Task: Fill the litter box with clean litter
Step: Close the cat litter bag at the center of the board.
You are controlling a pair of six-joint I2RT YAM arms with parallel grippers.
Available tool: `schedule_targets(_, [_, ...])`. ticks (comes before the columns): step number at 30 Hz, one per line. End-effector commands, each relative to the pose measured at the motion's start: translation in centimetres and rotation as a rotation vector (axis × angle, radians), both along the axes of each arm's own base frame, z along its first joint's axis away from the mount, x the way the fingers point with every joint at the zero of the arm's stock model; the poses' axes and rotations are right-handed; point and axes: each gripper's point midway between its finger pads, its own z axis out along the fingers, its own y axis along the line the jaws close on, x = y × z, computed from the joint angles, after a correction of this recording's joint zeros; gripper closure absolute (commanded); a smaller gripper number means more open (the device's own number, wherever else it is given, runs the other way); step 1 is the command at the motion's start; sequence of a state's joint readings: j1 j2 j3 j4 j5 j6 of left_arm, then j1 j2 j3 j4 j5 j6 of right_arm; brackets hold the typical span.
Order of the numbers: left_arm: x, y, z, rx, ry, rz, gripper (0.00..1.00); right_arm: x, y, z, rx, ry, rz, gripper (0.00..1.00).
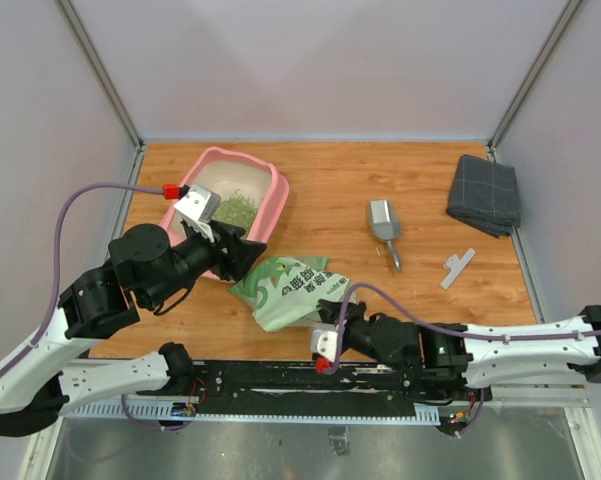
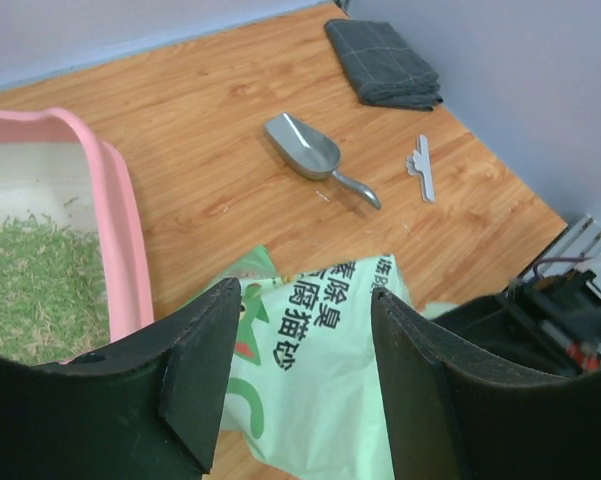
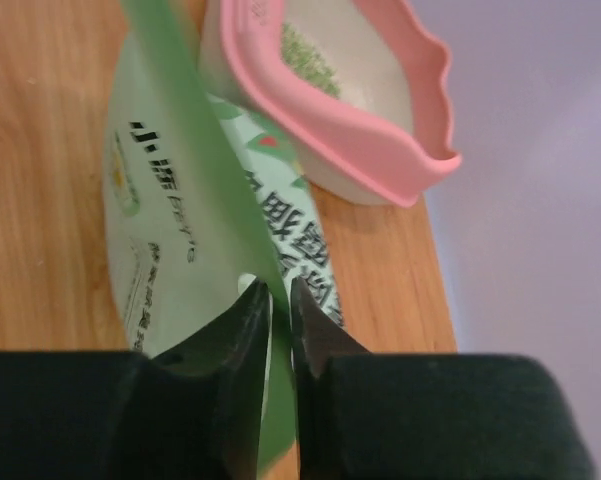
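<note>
The pink litter box (image 1: 276, 205) stands at the back left, with a heap of green clean litter (image 1: 238, 209) inside; the heap also shows in the left wrist view (image 2: 30, 290). A light green printed bag (image 1: 290, 290) lies on the table in front of it. My left gripper (image 1: 244, 256) hangs open beside the box's near corner (image 2: 120, 230). The bag (image 2: 320, 390) shows beyond its spread fingers (image 2: 205, 350), not gripped. My right gripper (image 3: 278, 300) is shut on a thin upright edge of the bag (image 3: 165, 230), with the litter box (image 3: 380, 150) beyond.
A grey metal scoop (image 1: 384, 226) lies mid-table, a white clip (image 1: 458, 267) to its right, and a folded grey cloth (image 1: 484, 192) at the back right. Grey walls close in the table on three sides.
</note>
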State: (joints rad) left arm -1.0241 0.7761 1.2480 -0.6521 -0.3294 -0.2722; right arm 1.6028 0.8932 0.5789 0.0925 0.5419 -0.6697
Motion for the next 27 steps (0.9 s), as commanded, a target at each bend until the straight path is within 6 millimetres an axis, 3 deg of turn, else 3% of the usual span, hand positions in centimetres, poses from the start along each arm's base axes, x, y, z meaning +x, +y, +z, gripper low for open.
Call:
schedule_targets(1, [-1.2, -0.8, 0.3, 0.048, -0.062, -0.12, 0.41, 0.3, -0.6, 2.6, 0.154, 0.163, 0.052, 0.97])
schedule_targets(4, [-2.1, -1.5, -0.5, 0.104, -0.069, -0.212, 0.41, 0.7, -1.2, 1.6, 0.144, 0.202, 0.038, 0.99])
schedule_targets(8, [-3.8, -3.1, -2.9, 0.205, -0.094, -0.39, 0.4, 0.9, -1.2, 1.1, 0.138, 0.22, 0.019, 0.99])
schedule_targets(11, [-5.6, -4.5, -4.9, 0.267, -0.12, -0.568, 0.36, 1.6, -1.2, 2.2, 0.181, 0.232, -0.023, 0.99])
schedule_targets(16, [-6.7, -7.0, -6.7, 0.29, -0.053, -0.712, 0.31, 3.0, -1.8, 5.5, 0.285, 0.262, -0.099, 0.99])
schedule_targets(21, [-6.7, -8.0, -7.4, 0.309, -0.039, -0.752, 0.29, 4.0, -2.0, 6.8, 0.303, 0.309, -0.137, 0.99])
schedule_targets(27, [-5.0, -8.3, -9.1, 0.37, -0.017, -0.68, 0.29, 4.6, -1.6, 8.1, 0.345, 0.352, -0.158, 0.99])
